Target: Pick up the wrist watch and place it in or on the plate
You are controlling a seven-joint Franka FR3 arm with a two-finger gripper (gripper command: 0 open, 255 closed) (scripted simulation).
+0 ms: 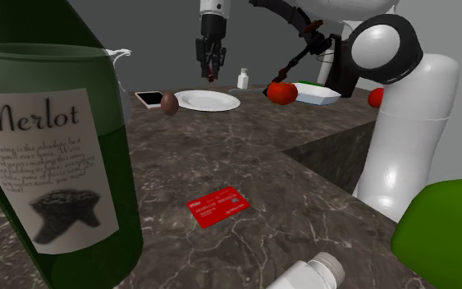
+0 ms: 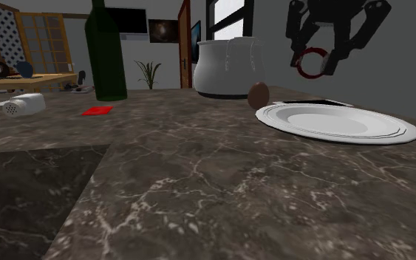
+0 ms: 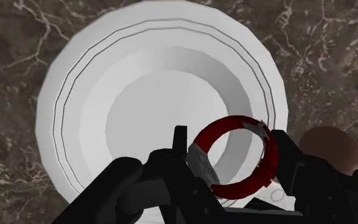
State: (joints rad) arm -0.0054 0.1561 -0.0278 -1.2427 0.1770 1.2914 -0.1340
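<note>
Overhead, the claw (image 2: pixel 318 65) hangs in the air above the white plate (image 2: pixel 332 122), its black fingers pointing down at the dark marbled desk (image 2: pixel 199 170). They are closed on the wrist watch (image 2: pixel 302 70) — a dark red ring of a band with a pale grey patch on one side — which hangs between the fingertips, clear of the plate and touching nothing else. In the wrist view the watch (image 3: pixel 260 175) is pinched between the two fingers, and through and around its loop lies the plate (image 3: pixel 139 95), so the watch is over the plate's bowl, towards one side rather than dead centre. In the shoulder view the claw (image 1: pixel 211 72) stands upright over the plate (image 1: pixel 208 100) at the far end of the desk (image 1: pixel 221 156). A brown egg-shaped thing (image 1: pixel 169 103) rests on the desk just beside the plate's rim, and a flat phone (image 1: pixel 149 99) lies beyond it. Nearer the camera lies a red card (image 1: pixel 217 206) — well apart from the plate — and a green Merlot bottle (image 1: pixel 48 164) looms at that view's left.
</note>
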